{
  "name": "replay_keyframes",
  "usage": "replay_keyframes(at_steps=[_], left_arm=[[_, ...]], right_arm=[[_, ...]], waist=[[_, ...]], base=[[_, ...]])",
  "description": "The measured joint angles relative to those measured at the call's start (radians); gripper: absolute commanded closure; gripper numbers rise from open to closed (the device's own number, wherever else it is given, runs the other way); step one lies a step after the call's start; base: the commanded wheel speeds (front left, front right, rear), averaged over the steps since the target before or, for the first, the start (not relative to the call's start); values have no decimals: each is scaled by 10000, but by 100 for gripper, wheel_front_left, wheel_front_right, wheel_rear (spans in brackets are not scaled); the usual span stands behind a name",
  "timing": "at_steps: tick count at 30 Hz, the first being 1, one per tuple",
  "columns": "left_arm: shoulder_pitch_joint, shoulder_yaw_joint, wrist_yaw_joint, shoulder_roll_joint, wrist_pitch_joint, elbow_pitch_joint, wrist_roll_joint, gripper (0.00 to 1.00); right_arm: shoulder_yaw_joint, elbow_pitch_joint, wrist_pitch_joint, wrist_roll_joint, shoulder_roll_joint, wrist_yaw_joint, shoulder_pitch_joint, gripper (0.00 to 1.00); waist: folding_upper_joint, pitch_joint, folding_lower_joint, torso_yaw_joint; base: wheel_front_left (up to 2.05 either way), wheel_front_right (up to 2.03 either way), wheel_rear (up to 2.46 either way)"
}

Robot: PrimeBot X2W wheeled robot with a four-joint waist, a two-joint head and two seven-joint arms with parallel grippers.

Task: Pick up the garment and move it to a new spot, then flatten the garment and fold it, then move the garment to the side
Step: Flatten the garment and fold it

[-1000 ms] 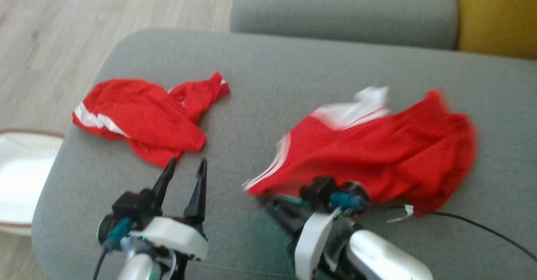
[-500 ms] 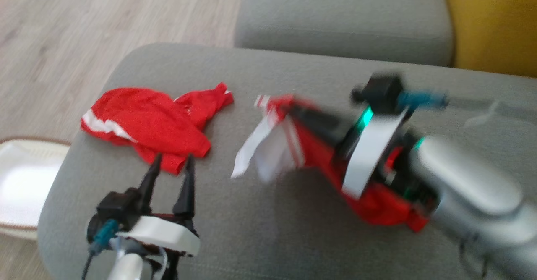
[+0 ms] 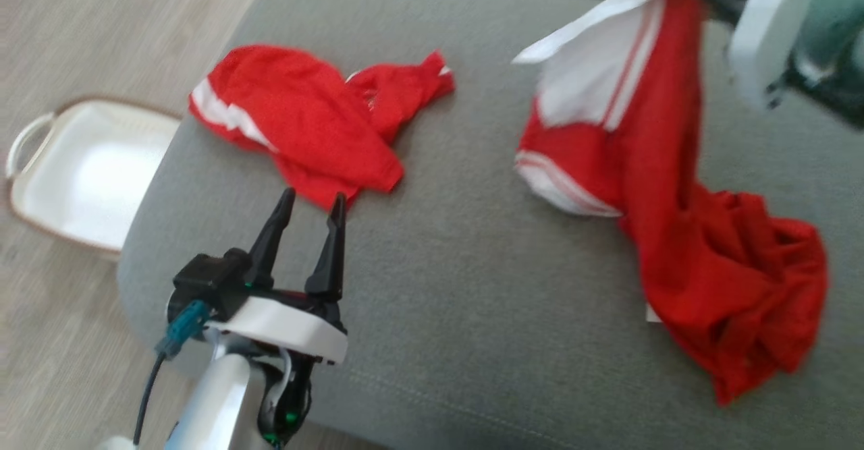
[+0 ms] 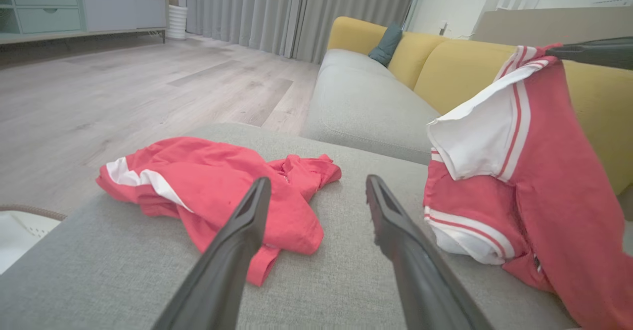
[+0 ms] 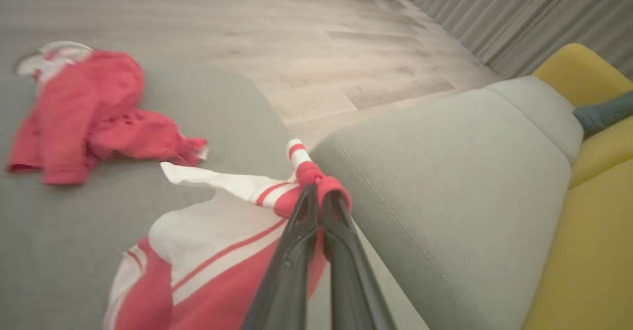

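Right gripper (image 5: pixel 316 191): fingers pressed together, pinching a bunched red-and-white edge of the garment and holding it up at the one o'clock corner of the head view.
Garment (image 3: pixel 675 187): hangs from that pinch and trails toward four o'clock. A white panel with red stripes shows near the top, and the crumpled red lower part lies on the grey cushion.
Left gripper (image 3: pixel 312 199): fingers spread with nothing between them, low at seven o'clock in the head view, tips pointing to twelve. The held garment is at two o'clock from it.
Second garment (image 3: pixel 304 119): red with a white stripe, crumpled on the cushion at twelve o'clock from the left gripper. Its hem is just by the fingertips, and whether they touch cannot be told. It lies well apart from the held garment.
Grey cushion (image 3: pixel 459 268): a broad seat with rounded corners that bears both garments.
Basket (image 3: pixel 27 133): white with a brown rim and a loop handle, on the floor at nine o'clock, just beside the cushion's edge.
Wooden floor (image 4: pixel 123 87): pale boards running off to ten o'clock in the left wrist view.
Yellow sofa (image 4: pixel 455 68): behind a second grey seat at one o'clock in that view, with a teal pillow (image 4: pixel 388 43) on it.
Grey curtains (image 4: pixel 296 8): at twelve o'clock.
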Motion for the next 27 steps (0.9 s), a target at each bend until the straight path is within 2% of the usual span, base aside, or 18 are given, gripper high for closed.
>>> replay_keyframes(at_steps=[1,2,4,7,11,13,19,23,27], left_arm=[[-56,-81,2,-2,0,2,-79,0],[-118,-132,10,-4,0,-4,-146,0],[-238,-150,79,-8,0,-19,-268,0],[-436,-155,180,-19,0,-38,-362,0],[-533,-132,265,-29,0,-15,-405,0],[-534,-105,265,-36,0,-8,-393,0],[-503,230,265,-61,0,8,-186,0],[-367,422,263,-67,0,6,-42,0],[173,529,267,-61,0,-2,19,0]], right_arm=[[182,512,-100,-226,4,0,-250,12],[219,1118,-222,-441,35,0,-464,0],[199,2397,-362,-838,132,0,-919,0],[-128,4006,-732,-1080,619,0,-1327,0],[-251,5009,-1177,-1053,1741,0,-1244,0],[-389,5287,-1672,-988,2115,0,-1138,0],[-955,5735,-3534,-665,2677,0,-603,0],[-1183,5580,-4562,-525,3179,0,280,0],[-1733,5041,-4963,-437,3434,0,1367,0]], waist=[[0,142,0,102],[0,275,0,190],[0,537,0,339],[0,851,1,456],[0,949,1,318],[0,883,-1,153],[0,364,-1,-361],[0,-175,-1,-753],[0,-746,-1,-1197]], base=[[0,0,0],[0,0,0],[0,0,0],[0,0,0],[0,0,0],[0,0,0],[0,0,0],[0,0,0],[0,0,0]])
